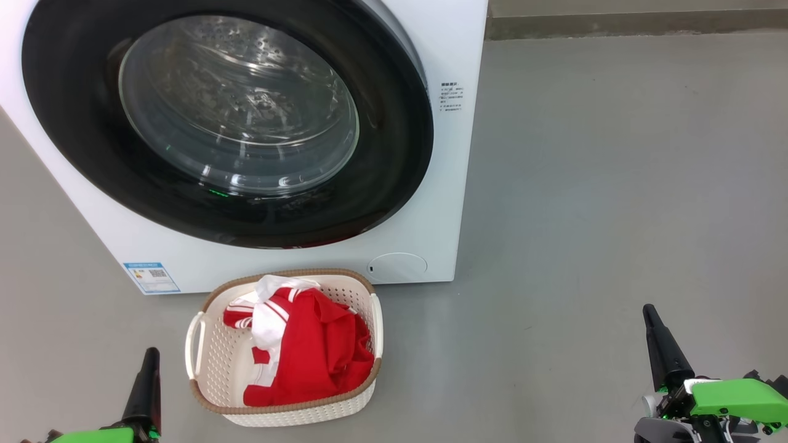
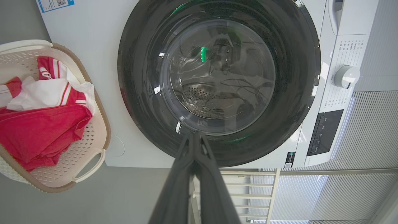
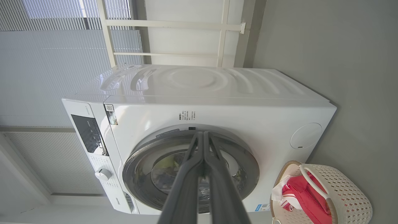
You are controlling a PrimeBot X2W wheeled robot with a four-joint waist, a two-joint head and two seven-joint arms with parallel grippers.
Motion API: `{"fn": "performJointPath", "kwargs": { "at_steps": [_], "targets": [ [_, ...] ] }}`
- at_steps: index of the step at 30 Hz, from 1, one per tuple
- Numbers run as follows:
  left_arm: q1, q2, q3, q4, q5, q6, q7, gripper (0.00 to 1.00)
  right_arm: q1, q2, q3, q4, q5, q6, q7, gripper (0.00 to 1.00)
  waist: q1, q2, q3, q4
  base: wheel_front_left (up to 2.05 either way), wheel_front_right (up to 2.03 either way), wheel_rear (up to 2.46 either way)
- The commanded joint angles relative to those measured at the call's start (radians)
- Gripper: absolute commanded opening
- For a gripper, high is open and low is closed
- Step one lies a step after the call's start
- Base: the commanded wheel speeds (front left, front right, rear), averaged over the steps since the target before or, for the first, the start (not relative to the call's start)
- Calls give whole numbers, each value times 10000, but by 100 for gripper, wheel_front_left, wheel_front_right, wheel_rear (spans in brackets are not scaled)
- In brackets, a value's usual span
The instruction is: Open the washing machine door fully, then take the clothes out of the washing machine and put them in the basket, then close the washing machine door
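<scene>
Task judged complete: the door point(image 1: 237, 104) was shut on the machine point(image 1: 443, 154), the clothes point(image 1: 314, 354) lay in the basket point(image 1: 215, 363) at its near side, and the left gripper point(image 1: 151, 357) and right gripper point(image 1: 649, 314), fingers pressed together and empty, hung clear.

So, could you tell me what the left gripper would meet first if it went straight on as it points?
Most likely the large round washing machine door with its glossy black rim and clear glass centre; the left gripper aims near the glass's edge. Nothing shows between, though depth is unclear.
</scene>
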Motion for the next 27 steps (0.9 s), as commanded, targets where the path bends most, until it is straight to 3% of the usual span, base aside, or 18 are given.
{"fn": "performJointPath", "kwargs": {
  "at_steps": [1,27],
  "targets": [
    [-381,144,342,-265,-35,-31,38,0,-88,-21,222,-307,102,16,83,0,0,0,0,0,0,0,0],
    [-381,140,348,-265,-31,-31,43,0,-88,-20,221,-307,100,16,84,0,0,0,0,0,0,0,0]
  ]
}}
